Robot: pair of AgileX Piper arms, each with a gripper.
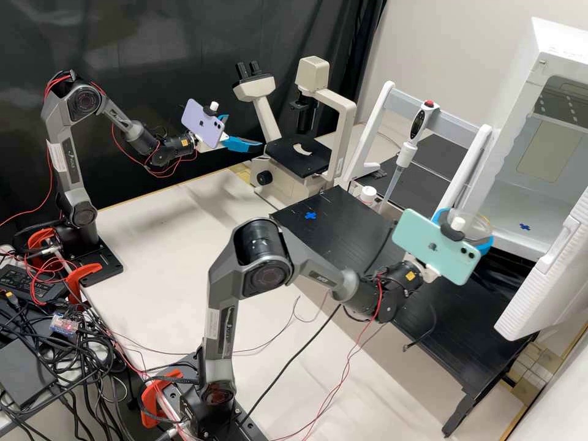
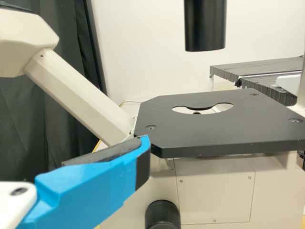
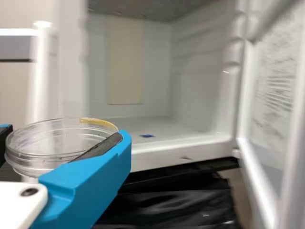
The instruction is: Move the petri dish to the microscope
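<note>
Petri dish: clamped between the two fingers of the right claw, gripped at its side wall and roughly level, presumably so its contents don't slop and its flat faces keep free.
White cabinet: open, just ahead of the right claw; its blue cross probably marks a resting spot for dishes.
Left claw: fingers apart with nothing between them, perhaps waiting to take the dish.
Inverted microscope: its black stage is just ahead of the left claw, likely for an easy placement.
Dish relative to claw: inside the right claw's grip, well apart from the left claw.
</note>
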